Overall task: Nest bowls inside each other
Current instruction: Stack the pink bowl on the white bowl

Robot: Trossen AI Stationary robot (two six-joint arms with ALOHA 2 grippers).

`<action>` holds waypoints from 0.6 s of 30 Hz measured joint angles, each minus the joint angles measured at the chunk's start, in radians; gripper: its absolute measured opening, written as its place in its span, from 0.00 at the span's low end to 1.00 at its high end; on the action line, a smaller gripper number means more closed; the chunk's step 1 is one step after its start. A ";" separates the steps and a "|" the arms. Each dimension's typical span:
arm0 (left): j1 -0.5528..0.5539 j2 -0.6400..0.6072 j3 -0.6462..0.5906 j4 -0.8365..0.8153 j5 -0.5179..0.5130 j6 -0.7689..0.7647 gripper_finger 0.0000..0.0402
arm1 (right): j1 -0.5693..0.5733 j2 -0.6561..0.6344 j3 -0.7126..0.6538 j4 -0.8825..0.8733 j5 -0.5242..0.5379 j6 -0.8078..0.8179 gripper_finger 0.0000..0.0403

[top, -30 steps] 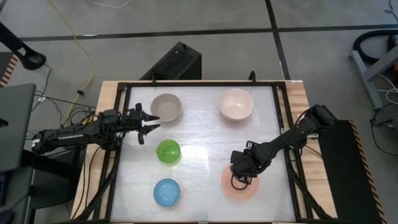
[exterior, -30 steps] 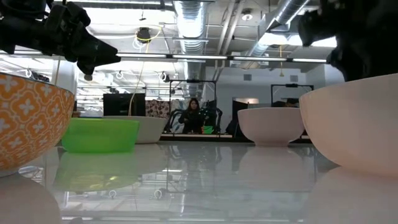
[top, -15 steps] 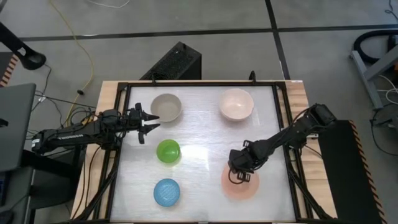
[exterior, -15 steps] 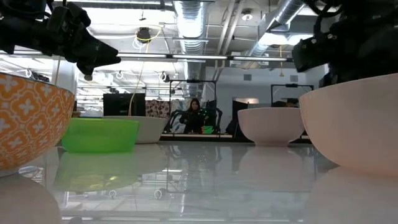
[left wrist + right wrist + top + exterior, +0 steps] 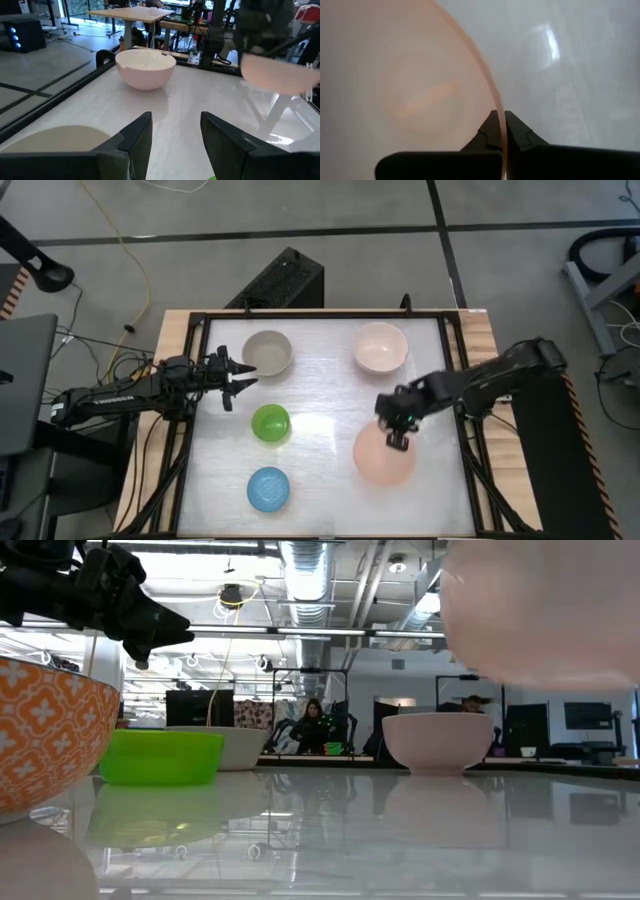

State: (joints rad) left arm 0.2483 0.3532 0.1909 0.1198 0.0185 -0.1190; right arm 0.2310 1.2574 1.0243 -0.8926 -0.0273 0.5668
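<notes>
The salmon-pink bowl (image 5: 384, 460) hangs above the table's near right part, with my right gripper (image 5: 397, 440) shut on its far rim. The low view shows it high up, clear of the table (image 5: 540, 610). The cream-white bowl (image 5: 380, 347) stands far right and the grey-beige bowl (image 5: 267, 352) far left. The green bowl (image 5: 270, 423) is mid-left and the light blue bowl (image 5: 269, 489) near left. All of these rest on their bases, mouths up. My left gripper (image 5: 240, 377) waits open and level beside the grey-beige bowl. My right gripper pinches the salmon-pink bowl's rim (image 5: 496, 107) on the bowl's far side, one finger (image 5: 487, 132) inside the bowl and the other (image 5: 520, 134) outside. The fingers slant down from the table's far right. The bowl hangs below them, lifted clear, its mouth facing up.
A black frame (image 5: 455, 380) borders the glossy white table. Bare tabletop (image 5: 330, 395) lies between the bowls in the middle. In the low view the near left bowl shows an orange patterned outer wall (image 5: 50, 730). A person (image 5: 313, 725) is far back in the room.
My right gripper has shut on the salmon-pink bowl's rim, then risen and drawn toward the far right, tipping less steeply. The bowl, which stood on the table, is now lifted clear.
</notes>
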 joint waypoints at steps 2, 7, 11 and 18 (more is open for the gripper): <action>0.000 0.000 0.000 0.003 0.000 -0.007 0.39 | -0.057 -0.071 0.007 -0.008 0.009 -0.022 0.02; 0.000 0.000 0.000 0.005 0.000 -0.019 0.39 | -0.237 -0.202 0.011 -0.015 0.032 -0.123 0.02; 0.000 0.000 0.000 0.028 0.001 -0.055 0.39 | -0.437 -0.245 0.012 0.016 0.031 -0.184 0.02; 0.000 0.000 0.000 0.029 0.001 -0.139 0.39 | -0.783 -0.139 0.092 -0.003 0.029 -0.237 0.02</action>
State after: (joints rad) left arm 0.2485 0.3528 0.1913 0.1490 0.0200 -0.2576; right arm -0.5524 1.1189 1.1165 -0.8959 0.0018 0.3302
